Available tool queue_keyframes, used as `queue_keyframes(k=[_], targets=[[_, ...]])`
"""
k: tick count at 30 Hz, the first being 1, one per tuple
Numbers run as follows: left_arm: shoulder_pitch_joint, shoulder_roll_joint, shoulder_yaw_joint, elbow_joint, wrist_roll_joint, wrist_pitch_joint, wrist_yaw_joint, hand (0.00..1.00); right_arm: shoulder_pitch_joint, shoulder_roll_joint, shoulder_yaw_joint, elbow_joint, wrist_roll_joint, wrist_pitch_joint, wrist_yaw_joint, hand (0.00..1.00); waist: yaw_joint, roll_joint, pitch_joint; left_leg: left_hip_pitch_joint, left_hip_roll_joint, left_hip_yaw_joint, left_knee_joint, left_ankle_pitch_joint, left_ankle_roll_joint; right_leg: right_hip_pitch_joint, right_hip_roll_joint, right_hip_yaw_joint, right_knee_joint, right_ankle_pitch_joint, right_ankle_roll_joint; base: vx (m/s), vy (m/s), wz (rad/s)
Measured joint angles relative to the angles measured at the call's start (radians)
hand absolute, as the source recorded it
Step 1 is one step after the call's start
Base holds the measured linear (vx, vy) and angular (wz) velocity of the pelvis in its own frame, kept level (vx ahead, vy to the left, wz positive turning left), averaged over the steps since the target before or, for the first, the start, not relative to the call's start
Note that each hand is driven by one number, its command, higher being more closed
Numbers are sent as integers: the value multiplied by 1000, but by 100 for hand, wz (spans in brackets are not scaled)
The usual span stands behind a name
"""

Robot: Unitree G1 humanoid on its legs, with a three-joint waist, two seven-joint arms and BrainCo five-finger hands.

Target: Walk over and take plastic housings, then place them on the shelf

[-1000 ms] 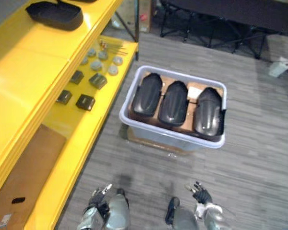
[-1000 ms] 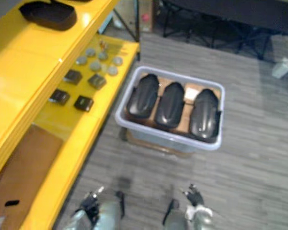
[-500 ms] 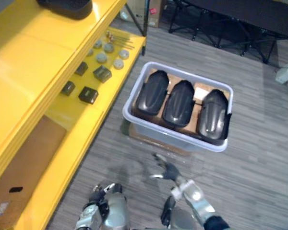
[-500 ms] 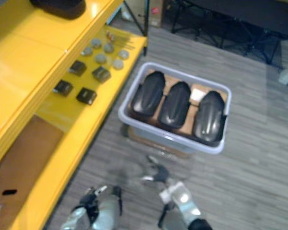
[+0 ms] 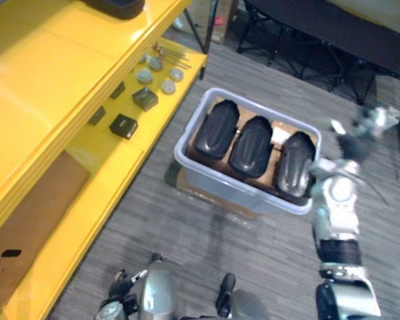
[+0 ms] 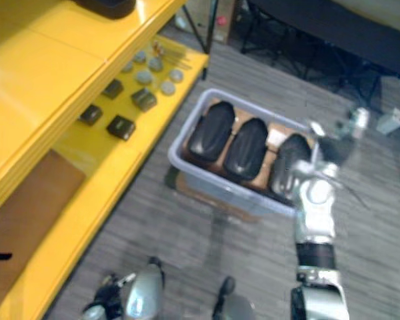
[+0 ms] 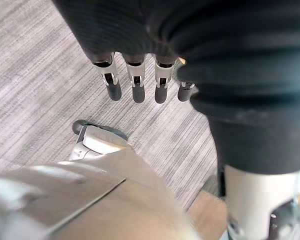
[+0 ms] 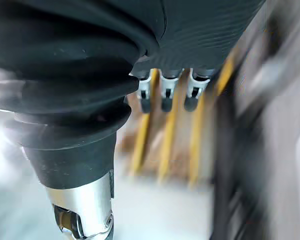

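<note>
My right hand [image 5: 352,141] hangs in the air just beside the right end of the grey bin [image 5: 235,194], touching nothing that I can see. Its fingers [image 8: 163,94] run out straight in a row and hold nothing, so it is wide open. The plastic housings I am after lie in that bin, side by side. The nearest housing [image 5: 293,163] sits just to the left of this hand and a little lower, the middle housing [image 5: 251,145] comes next, and the far housing [image 5: 217,129] lies at the bin's other end, well apart from the hand. The bin stands on a flat piece of cardboard [image 5: 210,202] on the floor. My left hand [image 5: 118,288] hangs low at my side, far from the bin. Its fingers [image 7: 136,89] are also straight, empty, and pointing down over the grey floor [image 7: 35,95]. Well to the left of both hands stands the yellow shelf [image 5: 47,73]. One more dark housing [image 5: 117,7] rests on its top level (its far end is cut off from my sight). On the lower level lie small black blocks [image 5: 123,125], grey round discs [image 5: 157,67] and a brown sheet [image 5: 33,220].
</note>
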Motion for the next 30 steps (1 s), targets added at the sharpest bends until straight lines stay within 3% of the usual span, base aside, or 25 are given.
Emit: queue_keyframes(k=[4,11,13,18,23,30], targets=[[-2,2,6,-3,-11,-33,3,0,-107,-155,-42,287,127,7,-42,0,3,25,42,-132,3,-25,8,37,-2,-138,5,-4,44,7,1,-115,-1,6],[0,-7,29,58,-61,-39,-6,0,-238,-355,-41,500,186,8,-50,0,14,52,74,-225,-18,-24,-9,74,7,-269,-23,1,103,7,6,-2,1,1],[-2,-23,29,58,-90,-41,-18,0,-264,-405,-41,547,188,24,-51,0,17,71,85,-240,-31,-23,-12,77,11,-302,-42,10,137,-7,11,16,14,1],[-5,-28,29,60,-141,-44,-55,0,-292,-454,-38,623,207,81,-56,0,28,98,100,-296,-48,-24,-1,80,17,-387,-69,21,214,-38,16,9,11,2],[-21,-50,28,58,-177,-53,-85,0,-306,-483,-37,655,225,140,-75,0,35,109,106,-328,-60,-29,14,81,18,-432,-89,22,266,-58,15,3,8,7],[-75,-73,-1,51,-217,-66,-96,0,-324,-510,-25,655,222,152,-43,0,35,130,115,-370,-76,-43,37,86,18,-492,-116,24,353,-97,20,-33,-11,8]])
